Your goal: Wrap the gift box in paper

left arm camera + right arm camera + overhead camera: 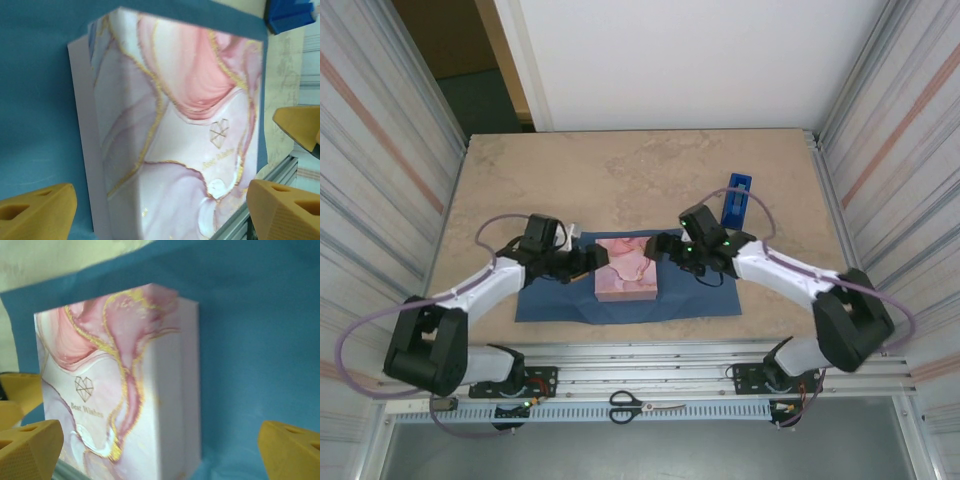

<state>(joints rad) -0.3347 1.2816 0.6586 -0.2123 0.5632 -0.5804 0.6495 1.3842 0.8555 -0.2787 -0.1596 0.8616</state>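
Arms [485, 285] elbows-out, left pincer [592, 259] and right pincer [656, 247] released, flanking gift box [627, 270] on paper [705, 296], seemingly apart.

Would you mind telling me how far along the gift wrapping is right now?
Done: the gift box sits on the paper, spread flat. In hand: nothing; the left gripper and right gripper flank the box, both open. Left: every fold, since no paper edge is raised over the box, and taping; the tape dispenser stands apart.

Overhead view; wrist close-ups of gift box [628, 270]
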